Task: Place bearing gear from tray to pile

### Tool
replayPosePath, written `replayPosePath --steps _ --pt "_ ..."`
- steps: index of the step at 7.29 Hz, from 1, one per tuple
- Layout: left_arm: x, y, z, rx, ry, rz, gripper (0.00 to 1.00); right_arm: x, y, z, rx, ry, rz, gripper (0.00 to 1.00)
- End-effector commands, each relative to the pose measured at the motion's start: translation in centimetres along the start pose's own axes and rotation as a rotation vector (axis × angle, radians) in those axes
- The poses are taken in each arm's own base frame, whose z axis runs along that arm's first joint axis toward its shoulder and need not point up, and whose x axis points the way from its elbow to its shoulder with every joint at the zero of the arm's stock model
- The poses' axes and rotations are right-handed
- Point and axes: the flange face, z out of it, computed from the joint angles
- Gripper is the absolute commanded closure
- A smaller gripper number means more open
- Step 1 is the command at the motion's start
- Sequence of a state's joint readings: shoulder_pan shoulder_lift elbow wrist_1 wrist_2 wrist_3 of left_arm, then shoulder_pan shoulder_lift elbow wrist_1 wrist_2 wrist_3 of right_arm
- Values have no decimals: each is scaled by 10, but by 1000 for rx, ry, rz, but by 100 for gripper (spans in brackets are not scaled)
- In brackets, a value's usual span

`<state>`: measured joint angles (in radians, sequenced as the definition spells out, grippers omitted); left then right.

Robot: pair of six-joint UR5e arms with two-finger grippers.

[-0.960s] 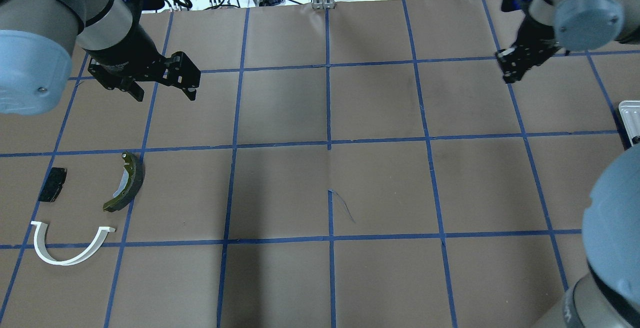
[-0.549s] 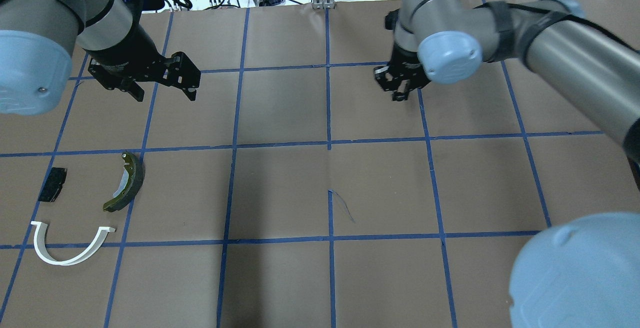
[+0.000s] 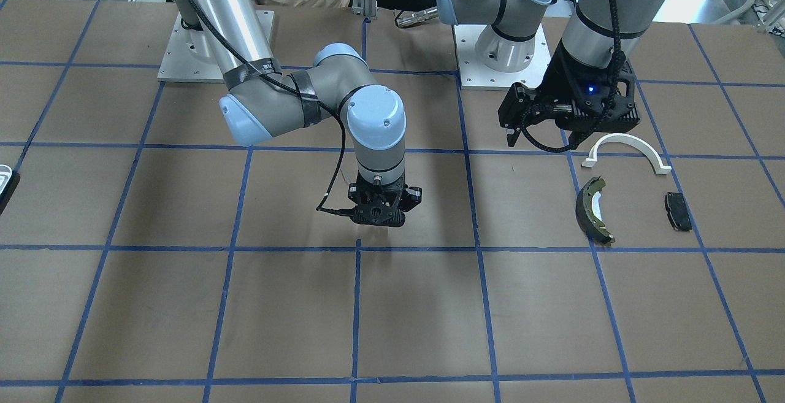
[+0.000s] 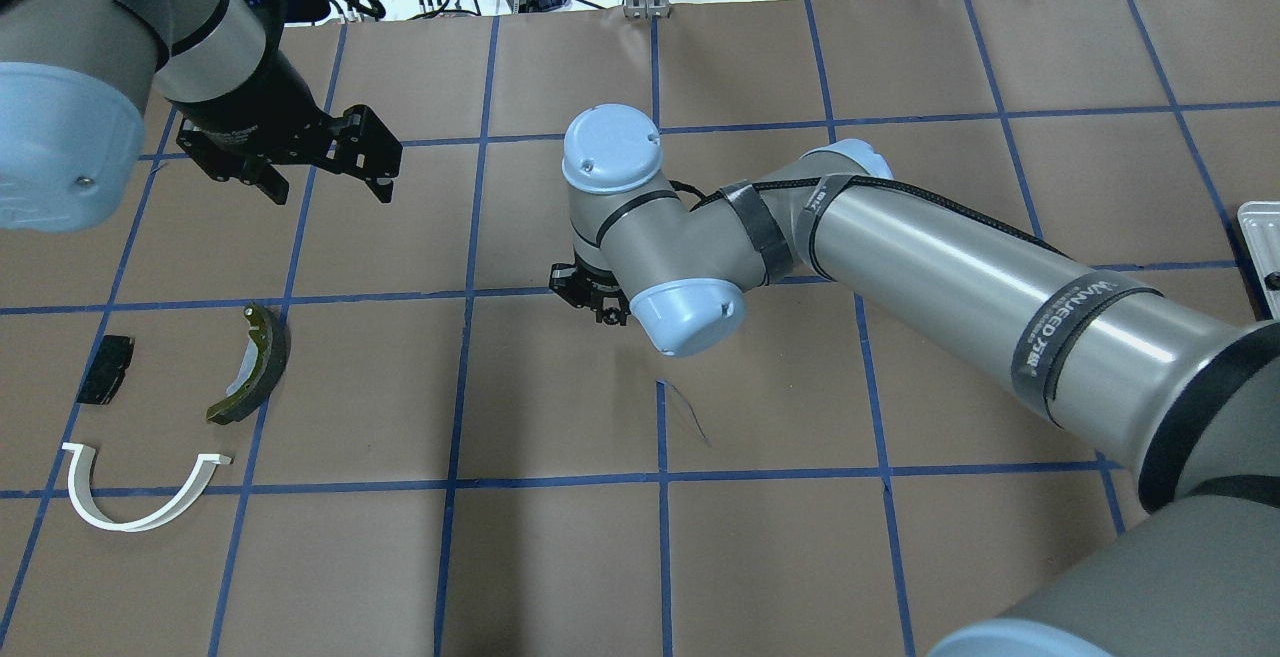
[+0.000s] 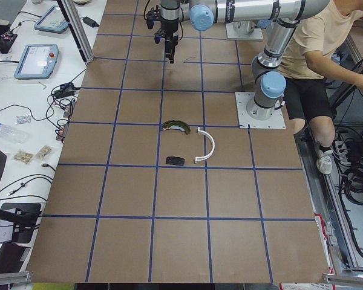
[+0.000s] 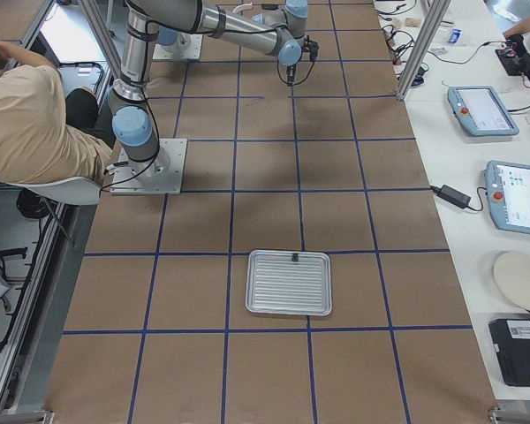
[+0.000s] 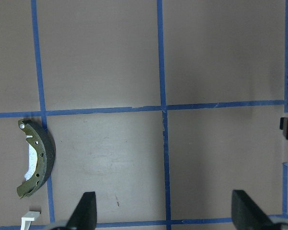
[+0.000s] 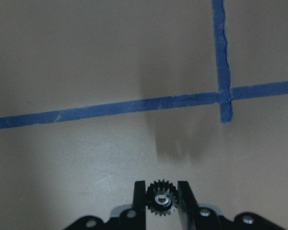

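Small black toothed metal gear [image 8: 159,200] held over the brown bench [image 4: 560,557].
The fingers [image 8: 184,196] of the right gripper [image 8: 161,191] grasp it; those of the left gripper [image 7: 165,213] are released, wide apart.

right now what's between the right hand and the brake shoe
Overhead view: only bare paper and blue tape lines between the right hand and brake shoe.

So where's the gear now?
In the right wrist view, the gear is pinched in the right hand, over mid-table near a blue tape crossing.
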<state>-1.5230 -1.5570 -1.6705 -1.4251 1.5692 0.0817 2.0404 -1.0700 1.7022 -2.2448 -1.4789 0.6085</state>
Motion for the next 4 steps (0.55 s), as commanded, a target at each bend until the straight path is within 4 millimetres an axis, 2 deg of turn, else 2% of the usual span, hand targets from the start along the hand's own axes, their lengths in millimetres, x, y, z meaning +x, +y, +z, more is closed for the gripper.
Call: replayPosePath --steps 1,2,3,4 --pt "0 0 0 0 0 1 0 24 -22 -16 32 -8 61 0" --pt "-1 -7 17 -35 3 -2 0 62 -59 -60 86 -13 109 0" --pt "-1 -6 27 -55 4 -2 0 118 -84 -106 97 41 29 0" --pt "-1 -7 47 -92 13 -7 0 195 -114 -145 115 73 -28 0"
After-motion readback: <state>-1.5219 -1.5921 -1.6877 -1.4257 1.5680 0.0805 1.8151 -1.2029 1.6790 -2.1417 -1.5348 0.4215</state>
